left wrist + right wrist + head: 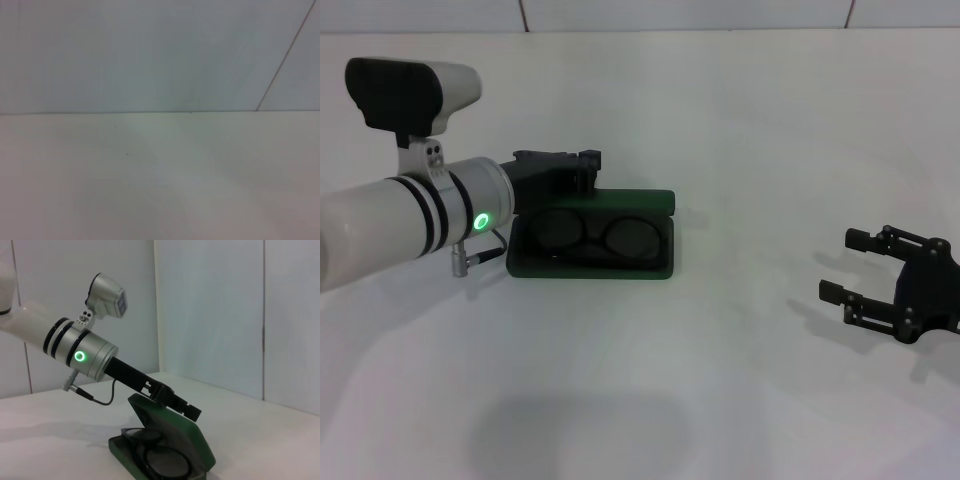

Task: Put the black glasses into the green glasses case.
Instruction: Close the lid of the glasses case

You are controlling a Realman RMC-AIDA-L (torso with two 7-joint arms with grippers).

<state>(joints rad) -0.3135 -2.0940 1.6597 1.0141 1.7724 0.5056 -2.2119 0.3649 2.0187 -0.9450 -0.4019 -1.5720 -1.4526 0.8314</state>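
Note:
The green glasses case (pixel 592 268) lies left of the table's middle, its lid (pixel 638 199) partly raised behind the tray. Inside it lie the black glasses (pixel 597 232), lenses up. They also show in the right wrist view as the black glasses (pixel 159 456) in the green glasses case (pixel 202 447). My left gripper (pixel 572 166) reaches in from the left and rests against the upper back of the lid; the left gripper (pixel 176 404) lies along the lid's outer face. My right gripper (pixel 838 264) hovers open far to the right, holding nothing.
A white table (pixel 740 120) runs back to a pale wall (pixel 680 12). The left wrist view shows only bare table (pixel 160 190) and wall (pixel 150 50). A thin cable (pixel 100 401) hangs under the left wrist.

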